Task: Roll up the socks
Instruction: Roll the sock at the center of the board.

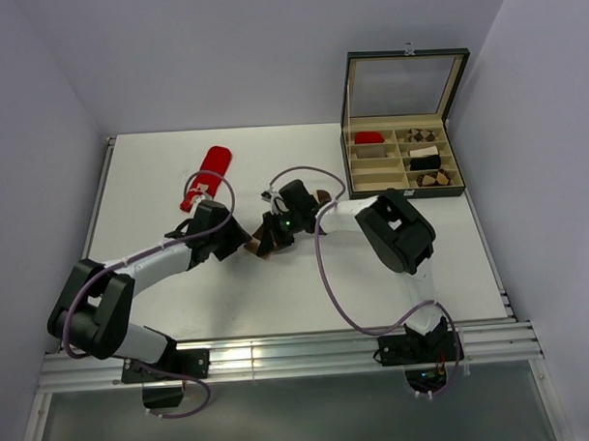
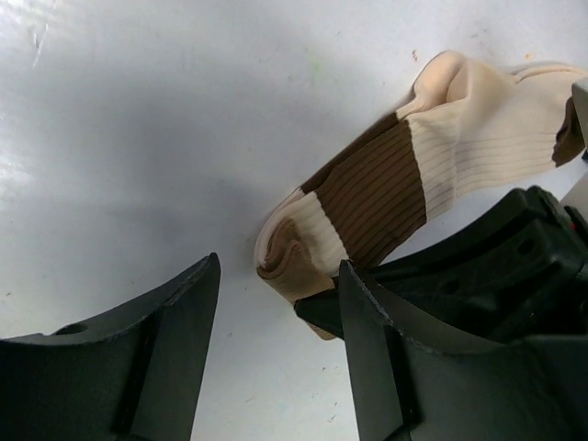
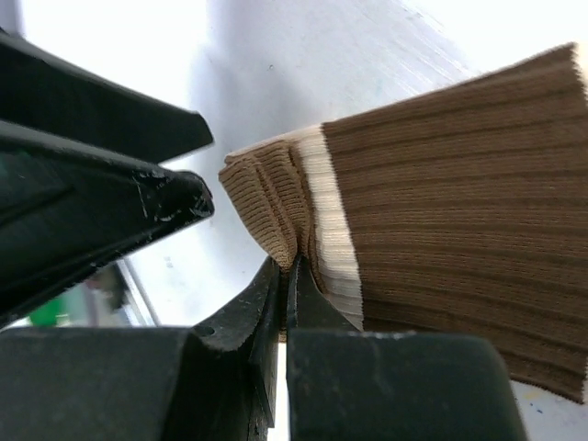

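The right end effector (image 3: 287, 276) is closed: its two fingers meet with no gap and pinch a fold of the cream sock (image 2: 459, 138) at the sock's brown-tipped end. In the right wrist view that end bunches up just above the pinch, and a broad brown ribbed band spreads to the right of the frame.

The left end effector (image 2: 280, 266) stands open, with a clear gap between its fingers, and grips nothing. In the left wrist view the sock's folded tip lies in that gap, close against the right-hand finger; I cannot tell whether it touches. The other end effector's dark body shows at the lower right of that frame, under the sock's edge.

From the pinched tip the cream sock runs up toward the upper right of the left wrist view: cream, then the brown band, then ribbed cream, with a brown patch at the frame's right edge. It lies on the white counter (image 1: 441, 264).

In the top view both end effectors meet near the centre of the frame, tips close together over the sock. The red sock (image 1: 208, 173) lies flat at the upper left, right beside the left end effector. An open box (image 1: 407, 86) stands at the upper right, rolled bundles (image 1: 426, 158) in its compartments.
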Motion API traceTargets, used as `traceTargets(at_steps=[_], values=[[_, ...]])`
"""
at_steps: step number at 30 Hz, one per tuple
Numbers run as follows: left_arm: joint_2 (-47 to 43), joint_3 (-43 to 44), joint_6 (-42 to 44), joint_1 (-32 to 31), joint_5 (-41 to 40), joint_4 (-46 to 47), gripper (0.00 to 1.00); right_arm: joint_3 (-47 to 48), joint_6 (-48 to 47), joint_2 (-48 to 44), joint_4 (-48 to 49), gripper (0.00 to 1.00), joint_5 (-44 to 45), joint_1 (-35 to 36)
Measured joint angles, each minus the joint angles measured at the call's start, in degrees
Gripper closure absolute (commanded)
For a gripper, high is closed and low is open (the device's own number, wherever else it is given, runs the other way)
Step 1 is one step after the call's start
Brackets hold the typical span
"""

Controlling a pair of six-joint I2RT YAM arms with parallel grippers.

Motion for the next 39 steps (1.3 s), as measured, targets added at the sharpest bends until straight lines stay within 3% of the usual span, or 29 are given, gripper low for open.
traceTargets(at_steps=[6, 9, 15, 16, 17, 19, 20, 24, 33, 39], values=[[2.38, -0.92, -3.58, -0.24, 1.01, 2.82, 0.42, -0.17, 4.83, 1.64, 1.86, 1.0, -4.28, -1.38], [4.11, -0.92, -4.74, -0.24, 1.16, 4.0, 0.48, -0.17, 6.1, 2.29, 2.58, 1.0, -5.77, -1.55], [5.51, -0.9, -5.55, -0.24, 1.01, 4.11, 0.7, -0.61, 7.26, 2.34, 3.28, 1.0, -6.12, -1.66], [5.66, -0.9, -5.53, -0.24, 1.05, 3.98, 0.77, -0.68, 7.26, 2.34, 3.41, 1.0, -6.14, -1.66], [5.95, -0.9, -5.81, -0.26, 1.11, 4.02, 0.82, -0.81, 7.26, 2.29, 3.58, 0.98, -6.12, -1.68], [6.54, -0.74, -6.21, -0.28, 1.4, 4.15, 1.0, -1.22, 7.13, 1.88, 3.76, 0.81, -5.81, -1.66], [6.69, -0.48, -6.34, -0.31, 1.57, 4.07, 1.0, -1.66, 6.8, 1.4, 3.8, 0.68, -5.27, -1.66], [8.2, 1.68, -5.57, -0.52, 2.01, 2.47, 1.0, -3.89, 3.43, -2.71, 3.5, 0.52, -1.66, -0.94], [11.26, 6.97, -2.21, -0.61, 2.19, -2.56, 1.0, -12.68, -9.9, -16.13, 2.78, 0.5, 21.79, 7.52], [12.24, 8.39, -0.63, -0.61, 2.67, -3.61, 1.0, -15.63, -17.16, -19.21, 6.73, 0.51, 36.68, 15.8]])
